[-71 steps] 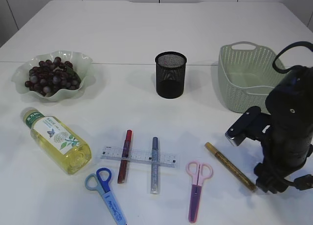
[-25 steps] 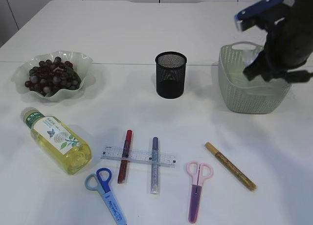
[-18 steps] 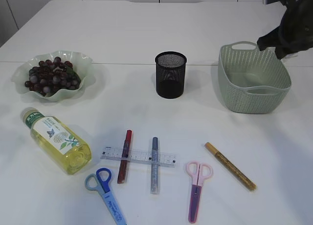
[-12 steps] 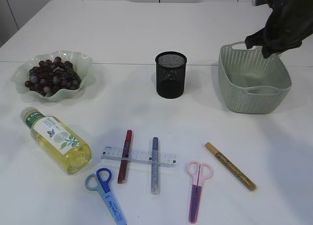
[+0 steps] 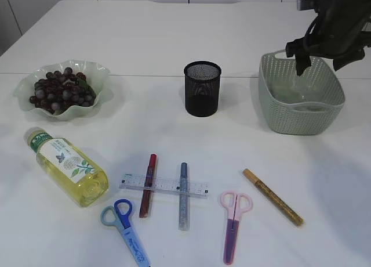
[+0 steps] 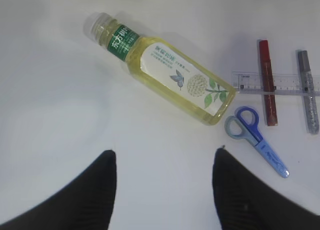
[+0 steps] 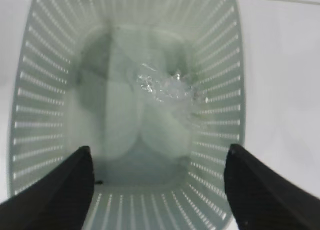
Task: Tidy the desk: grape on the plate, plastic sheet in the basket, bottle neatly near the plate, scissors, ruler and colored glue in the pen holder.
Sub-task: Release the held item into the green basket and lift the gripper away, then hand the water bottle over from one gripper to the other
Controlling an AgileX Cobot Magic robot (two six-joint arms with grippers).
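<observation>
Right tool point(image 5: 320, 53) above basket point(image 5: 272, 107) rim

Black arm point(image 5: 339, 20) — blue-topped (ribbed black fingers point(image 6: 75, 200)).

The exterior camera looked down at a slant across the table point(image 5: 174, 35), and each wrist camera also looked down at a slant: left over the bottle point(image 6: 165, 70), right close above the basket point(image 7: 30, 90).

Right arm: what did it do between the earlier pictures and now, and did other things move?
The right hand rose from the table's near right side to above the basket and opened, letting go of the plastic sheet, which now lies inside. The bottle, ruler, both scissors, glue pens, pen holder and grapes stayed put.
</observation>
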